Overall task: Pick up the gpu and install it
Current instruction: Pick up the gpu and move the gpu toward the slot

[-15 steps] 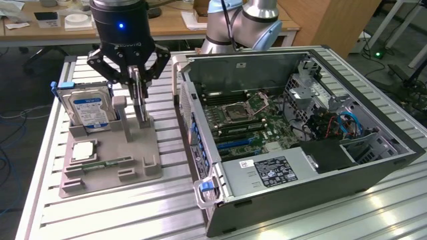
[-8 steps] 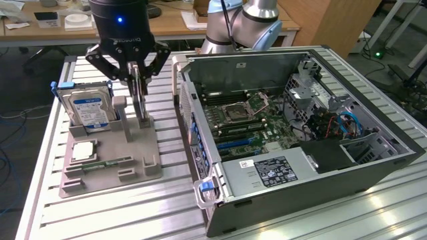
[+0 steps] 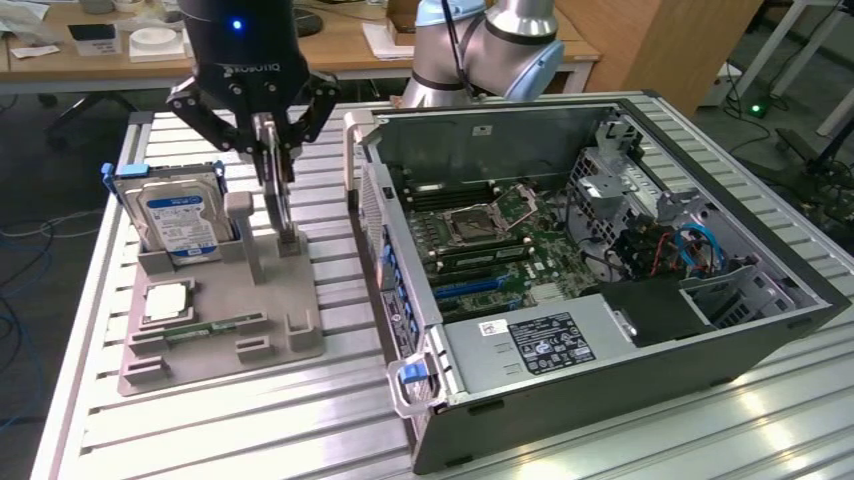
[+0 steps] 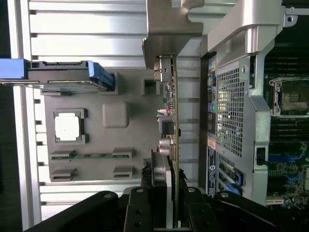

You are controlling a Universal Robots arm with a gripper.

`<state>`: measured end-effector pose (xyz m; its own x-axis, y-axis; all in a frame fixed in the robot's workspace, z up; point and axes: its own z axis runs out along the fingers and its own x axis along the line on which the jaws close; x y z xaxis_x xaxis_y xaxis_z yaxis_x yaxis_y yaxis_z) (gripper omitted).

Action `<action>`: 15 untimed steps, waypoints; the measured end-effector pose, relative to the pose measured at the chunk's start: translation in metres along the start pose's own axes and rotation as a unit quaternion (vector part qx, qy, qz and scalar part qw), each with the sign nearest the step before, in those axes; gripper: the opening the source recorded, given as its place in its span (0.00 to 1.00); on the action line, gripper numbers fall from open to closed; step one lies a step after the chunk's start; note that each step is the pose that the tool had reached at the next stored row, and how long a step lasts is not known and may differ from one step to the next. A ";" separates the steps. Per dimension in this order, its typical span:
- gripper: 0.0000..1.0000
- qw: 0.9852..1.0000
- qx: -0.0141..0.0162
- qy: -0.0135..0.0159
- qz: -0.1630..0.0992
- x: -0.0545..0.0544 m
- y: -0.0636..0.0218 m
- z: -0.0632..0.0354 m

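Observation:
The gpu stands on edge, thin and upright, over the grey holder tray. Its lower end is down at the tray's slotted post; whether it still rests there I cannot tell. My gripper comes from above and is shut on the card's upper part, one finger on each face. In the wrist view the gpu runs edge-on away from the gripper, with its pale metal bracket at the far end. Black fingers press either side of it.
On the tray stand a blue-labelled hard drive, a square processor chip and a green memory stick. The open computer case lies close on the exterior view's right, motherboard exposed. Slatted metal table underneath.

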<state>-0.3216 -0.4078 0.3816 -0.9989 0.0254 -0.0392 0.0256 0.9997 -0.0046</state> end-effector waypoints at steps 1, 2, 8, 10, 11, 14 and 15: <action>0.28 1.000 0.000 0.000 0.000 0.000 0.0000 -0.0013; 0.28 1.000 0.000 0.000 0.000 0.000 0.0000 -0.0026; 0.28 1.000 0.000 0.000 0.000 0.000 0.0000 -0.0108; 0.28 1.000 0.000 0.000 0.000 -0.001 0.0000 -0.0135; 0.28 1.000 0.000 0.000 0.000 -0.001 -0.0001 -0.0148; 0.28 1.000 0.000 0.000 0.000 -0.001 -0.0001 -0.0184; 0.28 1.000 0.000 0.000 0.000 -0.001 -0.0001 -0.0199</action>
<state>-0.3216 -0.4078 0.4014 -0.9989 0.0253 -0.0392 0.0255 0.9997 -0.0046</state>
